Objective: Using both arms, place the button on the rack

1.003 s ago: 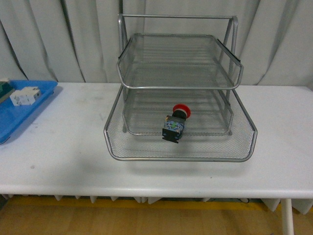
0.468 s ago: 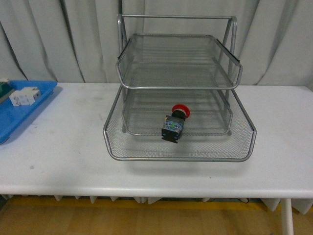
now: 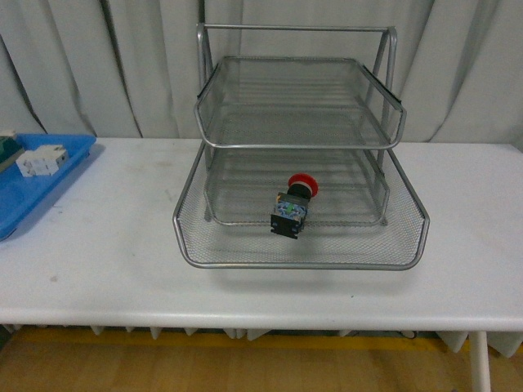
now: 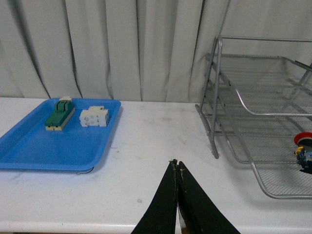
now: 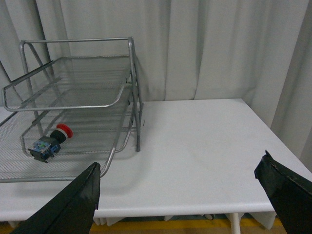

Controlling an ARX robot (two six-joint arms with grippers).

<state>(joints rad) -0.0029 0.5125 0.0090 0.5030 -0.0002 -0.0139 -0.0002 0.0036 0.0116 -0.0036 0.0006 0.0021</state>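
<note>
The button (image 3: 292, 207), red cap and black body with bluish sides, lies on its side in the lowest tier of the silver wire rack (image 3: 245, 260), near its middle. It also shows in the right wrist view (image 5: 48, 142) and at the edge of the left wrist view (image 4: 303, 151). Neither arm shows in the front view. My left gripper (image 4: 176, 163) is shut and empty, over the bare table between the blue tray and the rack (image 4: 229, 87). My right gripper (image 5: 180, 168) is wide open and empty, over the table to the right of the rack (image 5: 78, 105).
A flat blue tray (image 3: 33, 192) sits at the table's left end and holds a green-and-cream block (image 4: 59, 113) and a white block (image 4: 94, 116). The white table (image 3: 106, 245) ends at a front edge near me. Grey curtains hang behind.
</note>
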